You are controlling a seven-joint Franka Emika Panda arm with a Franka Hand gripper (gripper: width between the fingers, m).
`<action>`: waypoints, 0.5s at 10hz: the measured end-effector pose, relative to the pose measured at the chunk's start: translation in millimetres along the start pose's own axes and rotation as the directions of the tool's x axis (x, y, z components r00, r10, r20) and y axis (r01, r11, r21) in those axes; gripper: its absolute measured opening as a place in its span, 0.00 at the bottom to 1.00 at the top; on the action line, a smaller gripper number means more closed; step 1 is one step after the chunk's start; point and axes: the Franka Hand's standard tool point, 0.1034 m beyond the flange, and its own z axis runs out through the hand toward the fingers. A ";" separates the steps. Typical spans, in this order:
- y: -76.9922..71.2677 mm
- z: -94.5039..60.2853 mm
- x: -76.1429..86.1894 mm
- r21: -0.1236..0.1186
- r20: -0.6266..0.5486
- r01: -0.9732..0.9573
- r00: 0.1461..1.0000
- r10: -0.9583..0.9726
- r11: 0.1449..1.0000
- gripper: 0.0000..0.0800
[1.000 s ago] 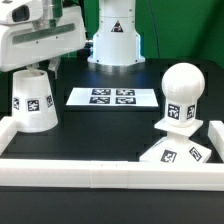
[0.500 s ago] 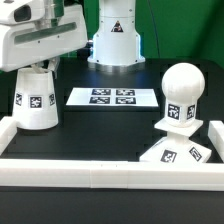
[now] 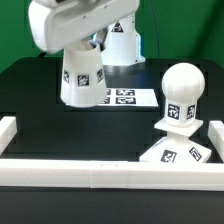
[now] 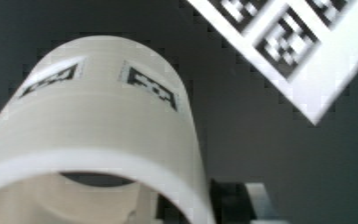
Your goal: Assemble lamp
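Note:
My gripper [image 3: 80, 55] is shut on the white cone shade [image 3: 81, 78] and holds it in the air above the table, in front of the marker board. In the wrist view the shade [image 4: 96, 130] fills much of the left half of the picture, its rim between my fingers [image 4: 247, 200]. The bulb [image 3: 182, 92] stands on its stem in the square base [image 3: 178, 150] at the exterior view's right, by the rail. The shade hangs well to the left of the bulb and apart from it.
The marker board [image 3: 125, 97] lies behind the shade on the black table; its corner shows in the wrist view [image 4: 300, 45]. A long white rail [image 3: 100, 170] runs along the front, with a short piece [image 3: 8, 128] at the left. The robot base [image 3: 120, 45] stands behind.
The shade stood on the table at the exterior view's left with my gripper over it. Now it is lifted and carried to the right, toward the marker board.

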 end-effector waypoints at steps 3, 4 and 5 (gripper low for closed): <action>-1.2 -67.6 49.1 0.010 -0.009 -0.080 0.997 0.080 0.997 0.06; 1.6 -63.3 49.1 0.003 -0.017 -0.063 0.998 0.063 0.998 0.06; 0.6 -58.7 46.4 0.010 -0.010 -0.066 0.998 0.066 0.998 0.06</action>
